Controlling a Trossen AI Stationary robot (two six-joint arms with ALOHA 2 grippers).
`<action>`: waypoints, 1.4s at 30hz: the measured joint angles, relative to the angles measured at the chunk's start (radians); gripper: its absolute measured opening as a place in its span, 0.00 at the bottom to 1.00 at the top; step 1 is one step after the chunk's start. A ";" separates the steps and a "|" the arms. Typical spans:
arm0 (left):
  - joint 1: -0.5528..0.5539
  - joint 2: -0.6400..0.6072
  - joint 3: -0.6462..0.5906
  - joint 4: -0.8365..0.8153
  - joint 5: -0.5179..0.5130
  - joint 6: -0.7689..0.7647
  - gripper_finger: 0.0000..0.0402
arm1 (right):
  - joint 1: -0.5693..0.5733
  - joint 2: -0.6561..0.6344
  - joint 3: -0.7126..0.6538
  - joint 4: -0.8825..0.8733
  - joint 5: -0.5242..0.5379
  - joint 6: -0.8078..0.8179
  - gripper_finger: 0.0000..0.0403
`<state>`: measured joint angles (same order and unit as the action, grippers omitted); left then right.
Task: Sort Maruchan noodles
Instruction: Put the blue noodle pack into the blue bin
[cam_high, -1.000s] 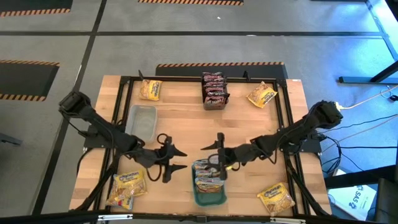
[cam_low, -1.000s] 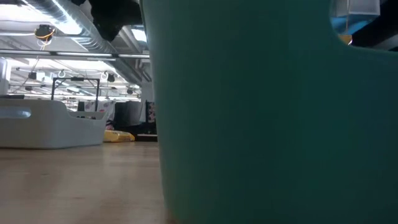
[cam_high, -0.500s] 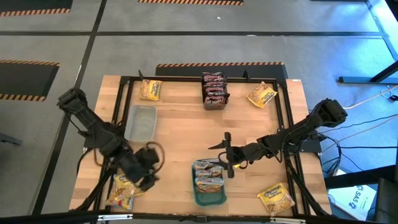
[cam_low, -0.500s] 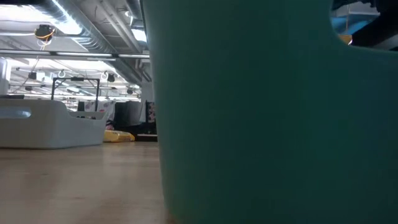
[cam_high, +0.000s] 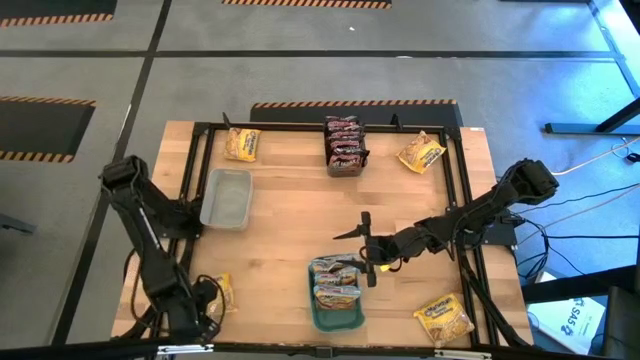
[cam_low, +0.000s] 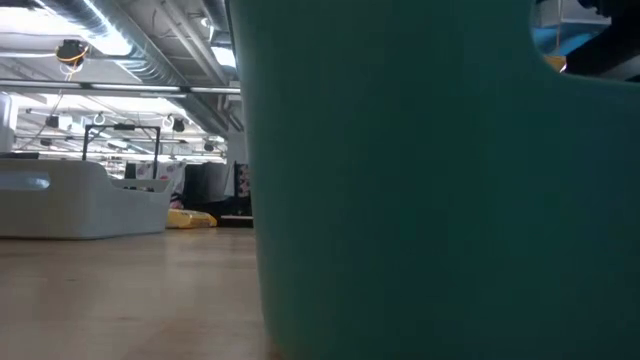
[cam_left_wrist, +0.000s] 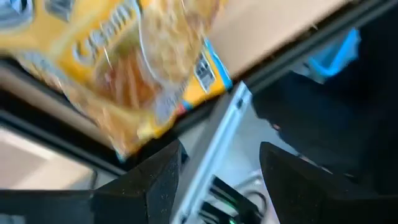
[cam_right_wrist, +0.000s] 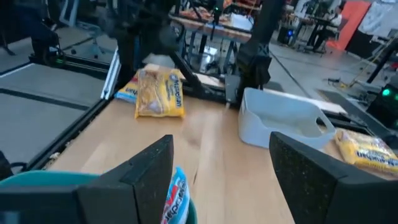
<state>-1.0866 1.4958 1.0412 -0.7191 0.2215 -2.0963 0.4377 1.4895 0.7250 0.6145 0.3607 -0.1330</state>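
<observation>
- Wooden table (cam_high: 290, 215) sits on a grey floor with striped tape lines.
- Noodle packets are spread all over it: a yellow one (cam_high: 242, 144) at the far left corner, a dark stack (cam_high: 344, 146) at the far middle, another yellow one (cam_high: 421, 153) at the far right, and one (cam_high: 443, 318) at the near right corner.
- Pale packets (cam_high: 335, 280) already lie in the teal tray (cam_high: 331, 321) at the near edge.
- A clear tub (cam_high: 227, 196) on the left side has nothing in it.
- Left gripper (cam_left_wrist: 217, 180) is down at the near left corner, fingers apart, holding nothing.
- The yellow packet at that corner (cam_left_wrist: 124, 68) lies just in front of those fingers, close to the table's edge, its long side lying slantwise across them. I think this arm will grab it next, since it is much nearer.
- Right gripper (cam_high: 365, 248) waits just beside the tray, fingers apart, holding nothing.
</observation>
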 joint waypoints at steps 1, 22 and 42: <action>0.004 0.014 0.000 -0.011 0.000 0.025 0.53 | 0.000 0.000 0.000 0.007 -0.007 -0.004 0.62; 0.225 0.145 0.022 -0.142 -0.264 0.613 0.53 | 0.000 0.000 0.000 0.037 -0.014 0.008 0.62; -0.017 0.196 0.105 -0.165 0.134 0.366 0.53 | -0.028 0.001 0.000 0.040 -0.015 -0.006 0.62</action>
<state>-1.1032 1.6923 1.1465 -0.8843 0.3550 -1.7308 0.4099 1.4902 0.7254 0.6544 0.3462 -0.1394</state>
